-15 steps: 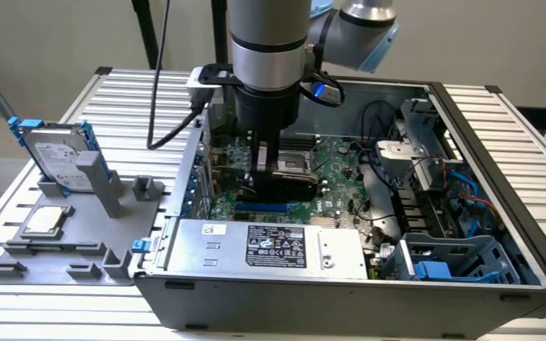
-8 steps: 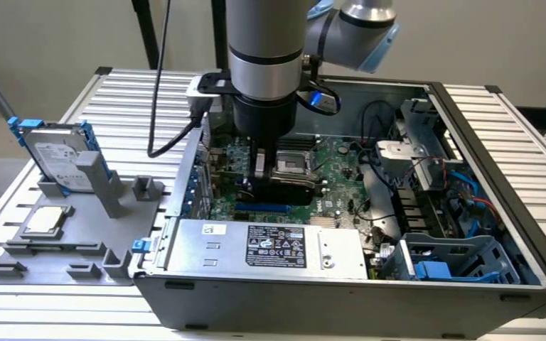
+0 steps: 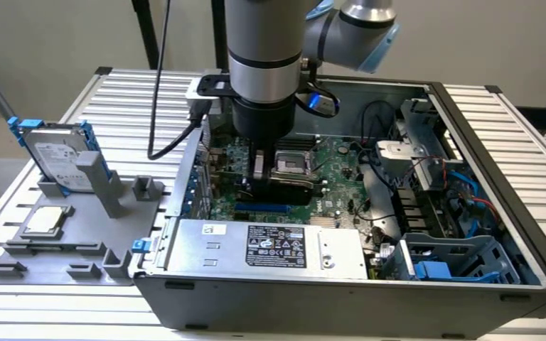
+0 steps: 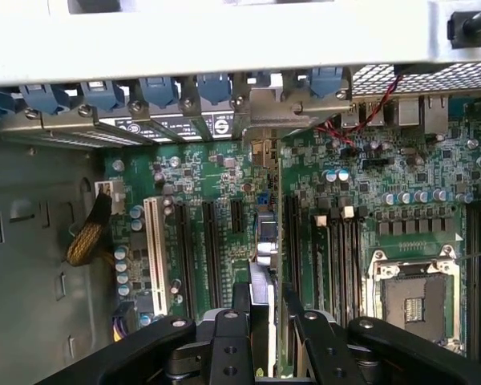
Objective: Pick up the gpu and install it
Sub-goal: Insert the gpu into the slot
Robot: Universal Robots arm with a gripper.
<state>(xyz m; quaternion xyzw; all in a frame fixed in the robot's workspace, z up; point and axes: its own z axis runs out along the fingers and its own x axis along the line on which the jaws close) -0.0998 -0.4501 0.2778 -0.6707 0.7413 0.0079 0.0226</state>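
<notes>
My gripper [image 4: 266, 325] is shut on the gpu [image 4: 264, 241], which I see edge-on as a thin strip running between the two black fingers [image 4: 231, 337]. The card stands upright over the green motherboard [image 4: 385, 184], in line with a black expansion slot. Its silver end bracket [image 4: 293, 112] reaches the rear slot openings of the case under the blue clips. In the exterior view the gripper [image 3: 271, 176] is down inside the open computer case [image 3: 500, 177], low over the board next to the processor socket [image 3: 292, 162].
A white slot [image 4: 154, 249] and other black slots lie beside the card, with memory slots and the open socket [image 4: 413, 297] on the other side. Outside the case, a grey fixture [image 3: 65, 249] holds a blue-framed hard drive [image 3: 60, 153] and a square processor chip [image 3: 47, 220]. The power supply [image 3: 264, 245] fills the front left part of the case.
</notes>
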